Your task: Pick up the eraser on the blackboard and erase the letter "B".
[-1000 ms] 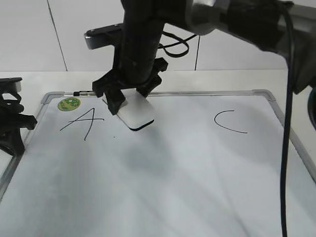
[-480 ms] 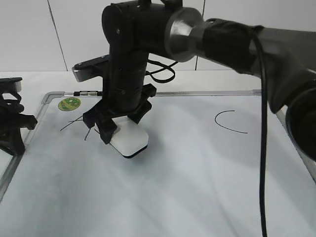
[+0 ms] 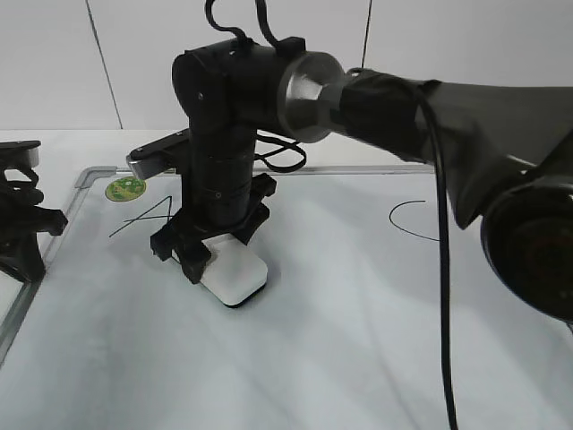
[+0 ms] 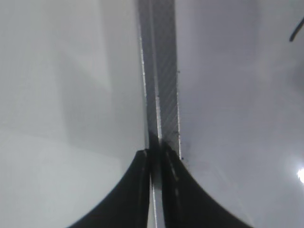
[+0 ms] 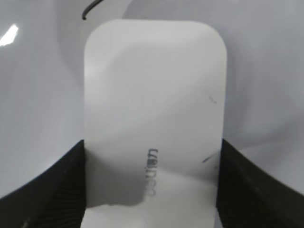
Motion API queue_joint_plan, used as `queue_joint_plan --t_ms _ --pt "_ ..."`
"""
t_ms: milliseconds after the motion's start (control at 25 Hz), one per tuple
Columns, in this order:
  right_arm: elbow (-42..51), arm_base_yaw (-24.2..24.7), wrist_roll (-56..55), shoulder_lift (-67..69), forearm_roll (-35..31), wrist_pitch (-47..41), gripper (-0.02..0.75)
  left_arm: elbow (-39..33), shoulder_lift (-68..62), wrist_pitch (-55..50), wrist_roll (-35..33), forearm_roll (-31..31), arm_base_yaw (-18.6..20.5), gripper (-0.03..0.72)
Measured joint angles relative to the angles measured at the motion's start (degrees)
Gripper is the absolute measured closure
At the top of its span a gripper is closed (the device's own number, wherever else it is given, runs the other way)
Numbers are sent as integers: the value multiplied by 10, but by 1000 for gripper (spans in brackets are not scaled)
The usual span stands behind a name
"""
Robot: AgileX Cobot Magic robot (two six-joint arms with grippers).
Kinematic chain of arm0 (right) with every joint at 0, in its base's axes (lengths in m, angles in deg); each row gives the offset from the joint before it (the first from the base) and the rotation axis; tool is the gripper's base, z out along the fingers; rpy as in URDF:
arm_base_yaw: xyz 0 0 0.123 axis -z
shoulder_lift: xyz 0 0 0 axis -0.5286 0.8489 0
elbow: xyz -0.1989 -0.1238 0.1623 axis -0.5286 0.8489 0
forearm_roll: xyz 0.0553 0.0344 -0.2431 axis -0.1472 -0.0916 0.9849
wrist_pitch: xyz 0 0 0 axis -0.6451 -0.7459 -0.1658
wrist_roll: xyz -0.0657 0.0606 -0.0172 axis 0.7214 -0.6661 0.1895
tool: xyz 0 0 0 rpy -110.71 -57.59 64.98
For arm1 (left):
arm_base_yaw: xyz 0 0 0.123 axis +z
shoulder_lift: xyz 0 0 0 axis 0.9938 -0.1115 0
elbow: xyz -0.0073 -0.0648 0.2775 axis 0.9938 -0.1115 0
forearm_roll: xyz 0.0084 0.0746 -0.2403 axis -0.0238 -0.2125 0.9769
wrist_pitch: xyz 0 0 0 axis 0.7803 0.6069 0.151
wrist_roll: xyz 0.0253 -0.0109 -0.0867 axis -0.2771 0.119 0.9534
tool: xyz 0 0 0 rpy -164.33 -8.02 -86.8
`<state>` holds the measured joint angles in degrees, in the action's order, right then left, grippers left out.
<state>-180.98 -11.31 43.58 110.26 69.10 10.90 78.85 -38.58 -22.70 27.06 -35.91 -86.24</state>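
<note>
Eraser (image 3: 233, 274) clamped between widely spread right fingers (image 5: 42, 190), pressed on blackboard (image 3: 358, 340); left fingers (image 4: 137, 190) closed.

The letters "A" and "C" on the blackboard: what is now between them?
In the exterior view, the right gripper holds the eraser on the blackboard just right of "A"; from there to "C" the board is bare.

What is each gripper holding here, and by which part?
The right gripper holds the eraser by its two long sides, near one end. The left gripper is shut on the board's frame.
</note>
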Motion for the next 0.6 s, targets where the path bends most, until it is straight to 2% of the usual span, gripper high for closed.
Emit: queue_joint_plan --t_ms 440,600 --pt "-5 0 -42 10 39 2 172 0 0 3 -1 0 0 656" --pt "-6 34 -61 10 59 13 172 0 0 3 -2 1 0 656"
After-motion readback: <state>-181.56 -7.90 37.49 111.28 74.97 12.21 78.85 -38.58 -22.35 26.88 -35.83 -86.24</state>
